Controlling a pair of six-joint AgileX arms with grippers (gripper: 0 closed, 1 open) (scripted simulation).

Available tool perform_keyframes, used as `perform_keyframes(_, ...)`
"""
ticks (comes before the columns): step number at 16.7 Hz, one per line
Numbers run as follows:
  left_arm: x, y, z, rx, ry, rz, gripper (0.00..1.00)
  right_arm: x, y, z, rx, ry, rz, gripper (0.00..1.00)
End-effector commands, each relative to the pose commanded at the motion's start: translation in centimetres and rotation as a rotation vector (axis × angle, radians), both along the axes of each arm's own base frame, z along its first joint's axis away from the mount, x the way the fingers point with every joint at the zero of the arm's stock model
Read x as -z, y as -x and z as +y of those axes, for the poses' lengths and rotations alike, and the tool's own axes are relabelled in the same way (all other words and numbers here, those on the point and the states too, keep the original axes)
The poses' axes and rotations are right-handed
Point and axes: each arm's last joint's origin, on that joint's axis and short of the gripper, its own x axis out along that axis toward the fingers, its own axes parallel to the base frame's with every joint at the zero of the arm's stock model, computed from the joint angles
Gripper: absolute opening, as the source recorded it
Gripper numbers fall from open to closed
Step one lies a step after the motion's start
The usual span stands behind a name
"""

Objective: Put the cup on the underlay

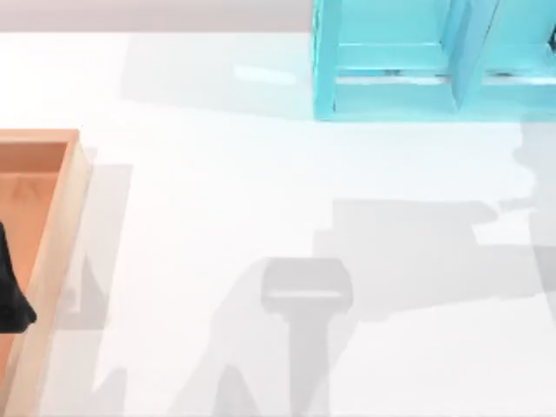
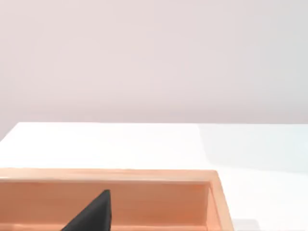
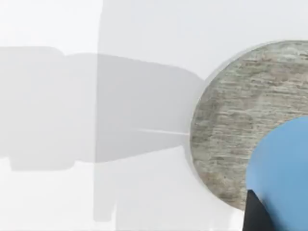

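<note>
Bystanders on the white table (image 1: 261,174)

You had a turquoise rack (image 1: 417,61) at the table's one o'clock edge, and an open wooden box (image 1: 61,217) at nine o'clock, touching nothing else.

Cup (image 3: 281,168) and underlay (image 3: 231,120) cut off by frame edge.

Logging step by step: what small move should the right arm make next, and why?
Probably lower the cup straight down and let go. In the right wrist view it overlaps the round grey underlay, with a dark gripper finger beside it; whether it touches yet is unclear.
</note>
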Motion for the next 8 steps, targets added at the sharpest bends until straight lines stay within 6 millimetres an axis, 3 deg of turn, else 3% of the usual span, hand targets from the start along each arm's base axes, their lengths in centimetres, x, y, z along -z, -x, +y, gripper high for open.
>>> perform_keyframes(2, 0.00, 0.00, 0.00, 0.000, 0.000, 0.000, 1.00, -0.21, 0.71, -0.97, 0.058, 0.002, 0.000, 0.00)
perform_keyframes(8, 0.00, 0.00, 0.00, 0.000, 0.000, 0.000, 1.00, 0.39, 0.59, -0.79, 0.044, 0.002, 0.004, 0.00)
